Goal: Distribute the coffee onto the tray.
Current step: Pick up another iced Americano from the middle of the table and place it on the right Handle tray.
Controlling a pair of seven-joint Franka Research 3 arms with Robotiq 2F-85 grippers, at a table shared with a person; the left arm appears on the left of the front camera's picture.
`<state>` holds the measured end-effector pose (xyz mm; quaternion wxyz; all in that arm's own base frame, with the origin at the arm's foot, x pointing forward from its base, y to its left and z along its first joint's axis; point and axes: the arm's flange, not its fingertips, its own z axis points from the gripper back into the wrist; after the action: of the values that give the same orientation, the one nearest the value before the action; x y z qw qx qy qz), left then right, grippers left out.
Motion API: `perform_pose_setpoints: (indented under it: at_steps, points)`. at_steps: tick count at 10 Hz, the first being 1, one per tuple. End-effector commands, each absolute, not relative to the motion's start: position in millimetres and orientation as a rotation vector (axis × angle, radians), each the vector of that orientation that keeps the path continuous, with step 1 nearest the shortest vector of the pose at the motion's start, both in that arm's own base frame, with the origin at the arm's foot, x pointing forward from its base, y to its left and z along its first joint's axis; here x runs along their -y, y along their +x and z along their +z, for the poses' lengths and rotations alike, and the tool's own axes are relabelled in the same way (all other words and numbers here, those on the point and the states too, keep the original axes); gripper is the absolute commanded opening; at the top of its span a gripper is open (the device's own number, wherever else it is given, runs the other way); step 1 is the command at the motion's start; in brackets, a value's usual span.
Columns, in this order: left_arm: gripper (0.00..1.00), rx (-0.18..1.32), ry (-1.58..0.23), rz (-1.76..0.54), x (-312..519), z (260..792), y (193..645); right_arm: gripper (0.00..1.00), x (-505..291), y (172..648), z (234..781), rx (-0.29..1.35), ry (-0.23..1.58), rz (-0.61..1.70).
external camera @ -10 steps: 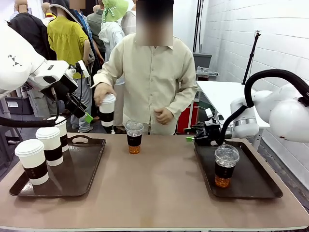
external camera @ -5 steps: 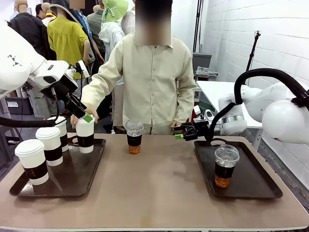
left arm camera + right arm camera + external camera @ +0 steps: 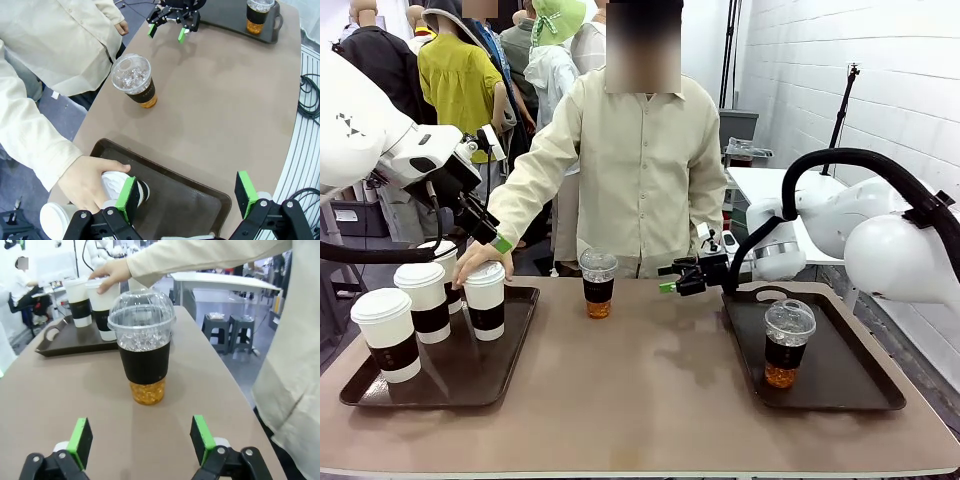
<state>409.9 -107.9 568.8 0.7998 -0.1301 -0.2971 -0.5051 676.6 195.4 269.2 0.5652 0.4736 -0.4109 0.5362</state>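
Worktop (image 3: pixel 650 400), brown, carries two dark trays. The left tray (image 3: pixel 510 345) holds four white cups (image 3: pixel 387 335), and a person's hand (image 3: pixel 477 262) rests on the innermost one. The right tray (image 3: pixel 840 385) holds one clear cup (image 3: pixel 788 343). A second clear cup (image 3: pixel 598 283) stands on the bare worktop just ahead of my right gripper (image 3: pixel 666 278), whose fingers are spread and touch nothing. My left gripper (image 3: pixel 495 240) hangs above that hand, its fingers likewise apart.

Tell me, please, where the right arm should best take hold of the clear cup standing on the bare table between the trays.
Grip the dark sleeve at mid-height, coming in level from the robot's right. The cup stands upright; its domed lid is rounded, while the sleeve offers a straight band. The open right fingers face it.
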Motion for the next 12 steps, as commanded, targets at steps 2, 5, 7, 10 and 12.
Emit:
perform_pose_setpoints:
  at_steps: [2,5,7,10,12]
  points:
    - [1.00,0.639,-0.292,-1.084,106.6,568.4,410.4,1.00,-208.5,686.9,266.7,1.008,1.124,1.211]
    - [1.00,0.639,-0.292,-1.084,106.6,568.4,410.4,1.00,-203.7,678.5,266.9,0.981,1.125,1.245]
    - [1.00,0.639,-0.292,-1.084,106.6,568.4,410.4,1.00,-203.7,678.5,266.9,0.981,1.125,1.245]
    - [1.00,0.639,-0.292,-1.084,106.6,568.4,410.4,1.00,-220.1,683.2,266.9,1.005,1.113,1.235]
    - [1.00,0.639,-0.292,-1.084,106.6,568.4,410.4,1.00,-234.6,684.1,265.6,1.018,1.102,1.222]
